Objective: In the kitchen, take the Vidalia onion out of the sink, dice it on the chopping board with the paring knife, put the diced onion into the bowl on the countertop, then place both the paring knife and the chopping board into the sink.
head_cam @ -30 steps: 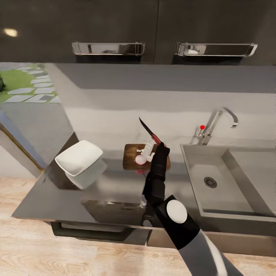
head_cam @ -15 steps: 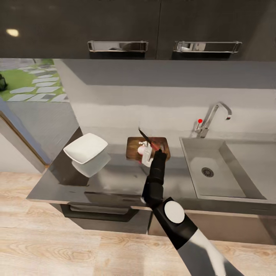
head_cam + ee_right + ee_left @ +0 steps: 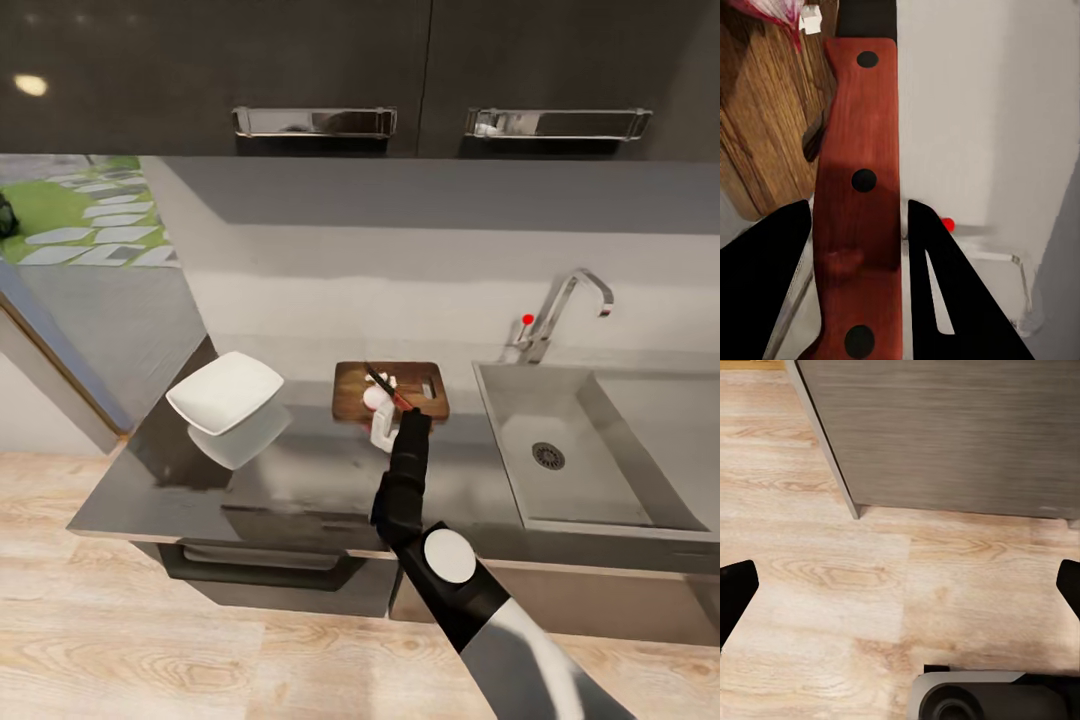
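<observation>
Head view. Right arm reaches forward over the dark glossy tabletop (image 3: 300,480); the right tool (image 3: 388,408) sits at the near edge of the chopping board (image 3: 390,390). Paring knife (image 3: 385,385) gripped in it, dark blade slanting away from the tool and down over the board. Pale pinkish onion (image 3: 376,397) lies on the board just beyond the tool, under the blade; whether blade touches onion cannot be told. White square bowl (image 3: 225,391) stands on the tabletop well off to the tool's left. Sink (image 3: 580,455) with round drain lies to the tool's right, chrome tap (image 3: 565,310) with red knob behind it. Two cabinet bar handles (image 3: 315,121) above.

Left wrist view. Left tool (image 3: 900,585) hangs over wooden floor (image 3: 832,585), fingers (image 3: 735,592) spread wide at the frame's edges, nothing between them. Grey cabinet side (image 3: 945,427) ahead.

Right wrist view. Red-brown knife handle (image 3: 862,195) with three dark rivets clamped between the dark fingers (image 3: 945,300). Board grain beyond the tool, a scrap of pink onion (image 3: 780,11) and white piece at the far end. Red tap knob (image 3: 947,223) visible past the fingers.
</observation>
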